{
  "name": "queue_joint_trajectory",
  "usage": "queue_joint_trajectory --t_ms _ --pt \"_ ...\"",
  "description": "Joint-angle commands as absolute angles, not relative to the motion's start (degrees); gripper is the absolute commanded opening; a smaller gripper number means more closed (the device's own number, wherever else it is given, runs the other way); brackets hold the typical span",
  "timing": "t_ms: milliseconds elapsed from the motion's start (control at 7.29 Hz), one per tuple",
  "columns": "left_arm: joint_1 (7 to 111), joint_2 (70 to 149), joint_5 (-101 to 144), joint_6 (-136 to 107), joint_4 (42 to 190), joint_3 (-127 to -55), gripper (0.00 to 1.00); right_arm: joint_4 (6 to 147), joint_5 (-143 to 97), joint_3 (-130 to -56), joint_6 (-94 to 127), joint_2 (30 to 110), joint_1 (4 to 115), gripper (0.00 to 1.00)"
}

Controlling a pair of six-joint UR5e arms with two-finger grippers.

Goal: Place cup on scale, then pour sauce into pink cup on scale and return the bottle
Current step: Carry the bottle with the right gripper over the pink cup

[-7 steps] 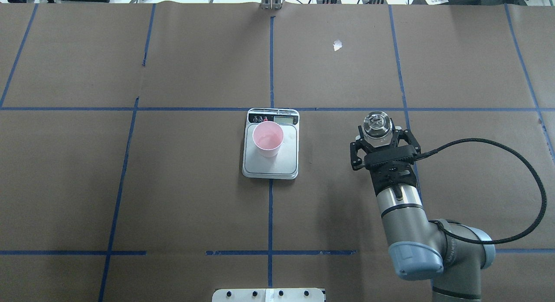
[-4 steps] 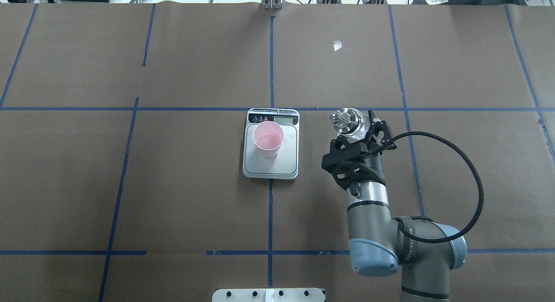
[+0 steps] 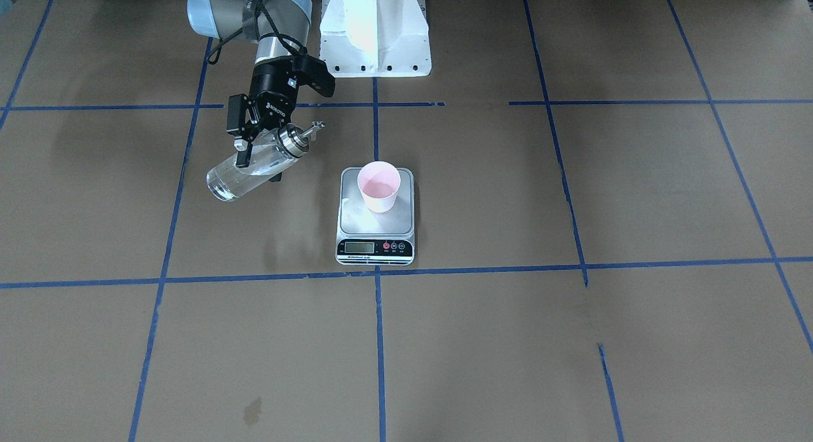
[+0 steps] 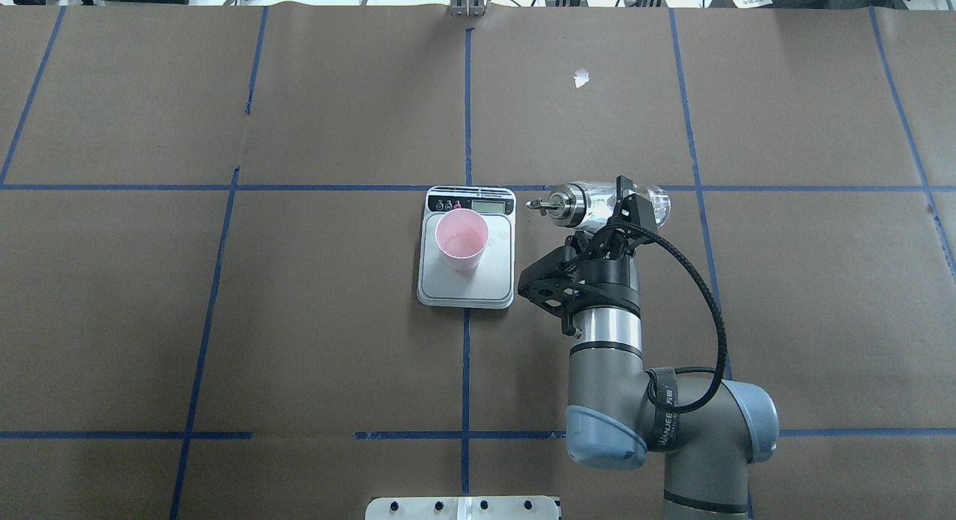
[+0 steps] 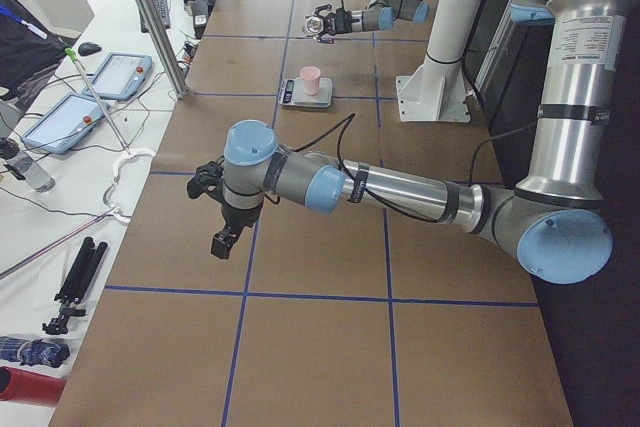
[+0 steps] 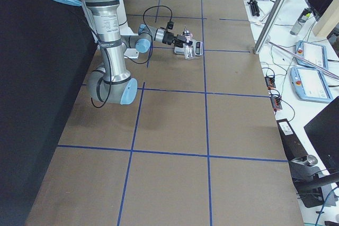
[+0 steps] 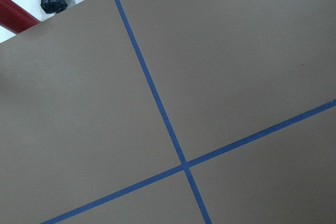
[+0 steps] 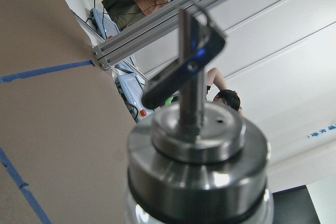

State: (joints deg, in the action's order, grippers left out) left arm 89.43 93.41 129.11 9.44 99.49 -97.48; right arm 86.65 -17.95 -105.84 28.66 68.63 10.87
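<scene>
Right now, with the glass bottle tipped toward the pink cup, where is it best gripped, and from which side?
Grip the glass bottle across its cylindrical body, from the side, as the right gripper holds it. The straight parallel walls suit two fingers, and the narrow metal spout cap is left free to pour into the pink cup.

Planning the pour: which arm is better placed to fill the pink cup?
Right. The right gripper holds the silver-capped clear glass bottle tilted, spout toward the pale pink cup on the steel-topped scale; the left gripper hangs far away.
</scene>
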Motion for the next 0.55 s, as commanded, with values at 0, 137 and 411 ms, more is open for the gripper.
queue_joint_trajectory --t_ms 0,137,411 --pt "89.5 93.2 129.1 9.4 99.4 -97.4 1.00 87.5 -17.8 -105.3 24.3 67.1 10.9 0.00" --pt "89.5 93.1 129.1 9.4 99.4 -97.3 1.00 87.5 -17.8 -103.1 24.3 65.7 11.4 0.00" --pt "89.5 91.8 129.5 9.5 99.6 -97.4 1.00 88.7 -17.5 -96.3 24.3 61.3 12.8 0.00"
